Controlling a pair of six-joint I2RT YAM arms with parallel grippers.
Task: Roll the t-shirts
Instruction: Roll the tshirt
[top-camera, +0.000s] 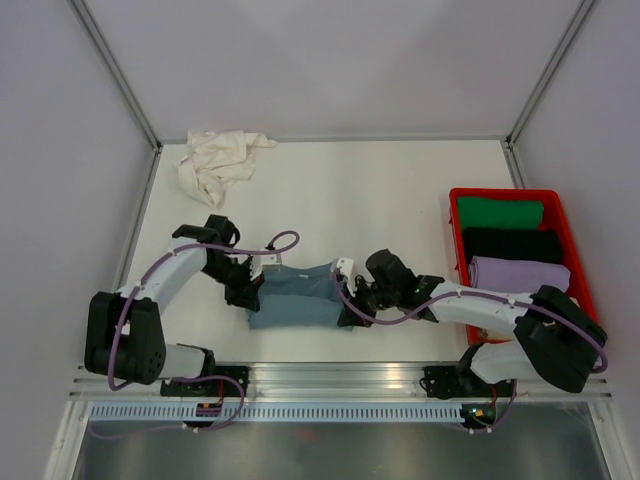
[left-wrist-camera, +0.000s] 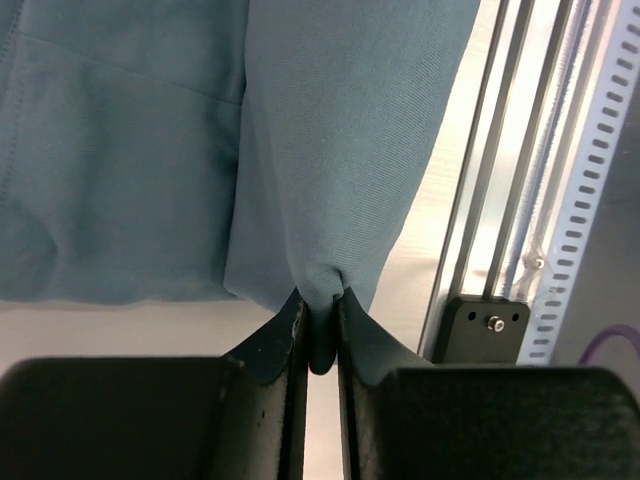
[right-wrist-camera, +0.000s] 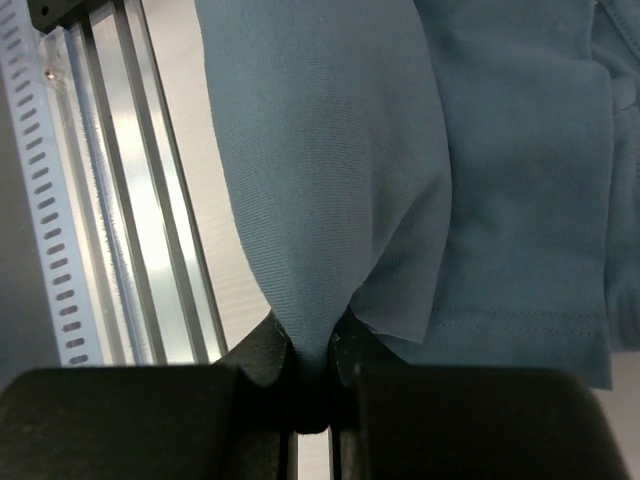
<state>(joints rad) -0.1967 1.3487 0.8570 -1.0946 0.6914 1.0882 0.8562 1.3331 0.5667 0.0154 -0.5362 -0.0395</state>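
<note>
The white table (top-camera: 400, 200) is carrying two loose t-shirts and one bin. The red bin (top-camera: 505, 193) is sitting at the table's 3 o'clock edge and is holding at least four rolled garments in a row: a green one (top-camera: 500, 212) at the far end, then a black one (top-camera: 512, 243), a lavender one and a beige one nearest the arms, partly hidden under the right arm.

The slate-blue t-shirt (top-camera: 295, 297) is lying at about 6 o'clock, close to the aluminium rail (top-camera: 340, 380), folded into a short, wide band with soft creases and a stitched hem showing in the wrist views. The cream-white t-shirt (top-camera: 215, 165) is lying crumpled in a heap at 11 o'clock, well apart from the blue one.

Two grippers are working the blue shirt. The left gripper (left-wrist-camera: 320, 305) is pinching a pleat of its 9 o'clock end, jaws clamped on the cloth. The right gripper (right-wrist-camera: 310, 345) is pinching its 3 o'clock end likewise.
</note>
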